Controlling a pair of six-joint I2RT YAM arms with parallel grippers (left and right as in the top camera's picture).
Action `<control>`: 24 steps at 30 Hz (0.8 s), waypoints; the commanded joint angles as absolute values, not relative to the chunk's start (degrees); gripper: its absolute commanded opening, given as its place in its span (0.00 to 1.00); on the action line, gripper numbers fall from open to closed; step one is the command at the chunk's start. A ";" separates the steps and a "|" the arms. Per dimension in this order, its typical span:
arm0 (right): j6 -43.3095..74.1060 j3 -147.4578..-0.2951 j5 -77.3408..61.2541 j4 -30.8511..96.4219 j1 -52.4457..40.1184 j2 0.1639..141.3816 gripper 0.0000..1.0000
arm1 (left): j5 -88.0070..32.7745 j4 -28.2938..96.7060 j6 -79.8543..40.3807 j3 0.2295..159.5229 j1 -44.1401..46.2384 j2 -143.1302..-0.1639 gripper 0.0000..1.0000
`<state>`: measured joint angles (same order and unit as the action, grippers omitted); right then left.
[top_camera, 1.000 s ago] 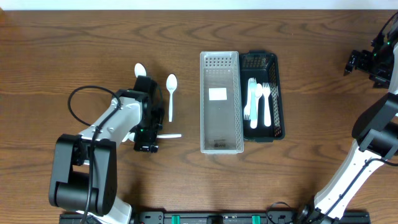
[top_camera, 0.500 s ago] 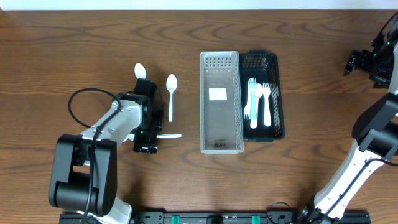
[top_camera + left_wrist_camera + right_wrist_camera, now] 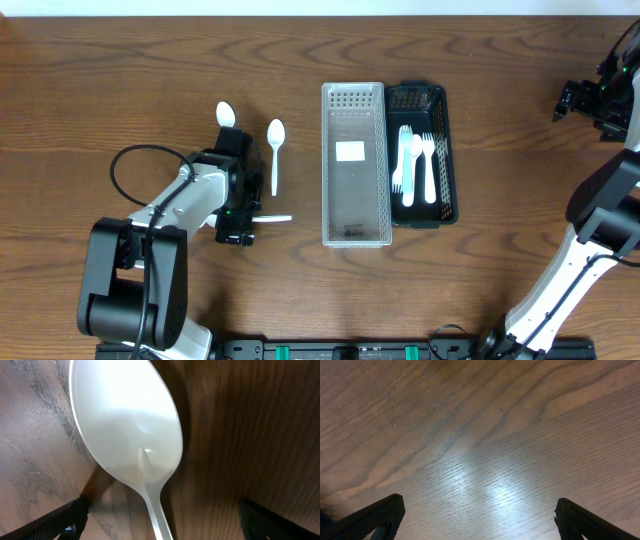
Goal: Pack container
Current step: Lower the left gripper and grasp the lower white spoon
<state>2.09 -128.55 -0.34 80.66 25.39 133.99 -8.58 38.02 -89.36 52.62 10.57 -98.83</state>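
Dark wooden table [image 3: 120,70] fills the view. At its middle a clear container [image 3: 353,165] lies lengthwise, nothing inside but a white label, and a black basket [image 3: 443,150] touches its right side, holding white cutlery [image 3: 415,165]. Left of the container, the left gripper [image 3: 233,140] sits low over a white spoon [image 3: 127,425], its fingers [image 3: 65,520] spread wide on either side of the handle and not touching it. The bowl points to the left. A second spoon [image 3: 275,155] lies just right of it, and a thin white piece [image 3: 272,218] lies nearer. At the far right, the right gripper [image 3: 578,100] hangs with jaws apart over bare wood.
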 commanded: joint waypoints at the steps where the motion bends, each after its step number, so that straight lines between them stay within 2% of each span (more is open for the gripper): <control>1: 1.87 -128.53 -0.25 80.53 25.50 133.51 0.99 | -7.05 40.10 -89.65 50.78 10.33 -99.88 0.98; 11: 1.87 -128.53 -0.25 80.53 25.50 133.51 0.99 | -7.01 41.52 -89.62 50.78 10.33 -99.88 1.00; 12: 1.87 -128.53 -0.25 80.53 25.50 133.51 0.99 | -7.01 41.58 -89.62 50.78 10.33 -99.88 0.93; 14: 1.87 -128.53 -0.25 80.53 25.50 133.51 0.99 | -7.01 41.78 -89.62 50.78 10.33 -99.88 0.71; 15: 1.87 -128.53 -0.25 80.53 25.50 133.51 0.99 | -7.01 41.78 -89.62 50.78 10.33 -99.88 0.66; 18: 1.87 -128.53 -0.25 80.53 25.50 133.51 0.99 | -7.01 41.71 -89.65 50.78 10.33 -99.88 0.58; 21: 1.87 -128.53 -0.25 80.53 25.50 133.51 0.99 | -6.98 41.69 -89.65 50.78 10.33 -99.88 0.56; 24: 1.87 -128.53 -0.23 80.53 25.50 133.51 0.99 | -6.81 41.69 -89.65 50.78 10.33 -99.88 0.41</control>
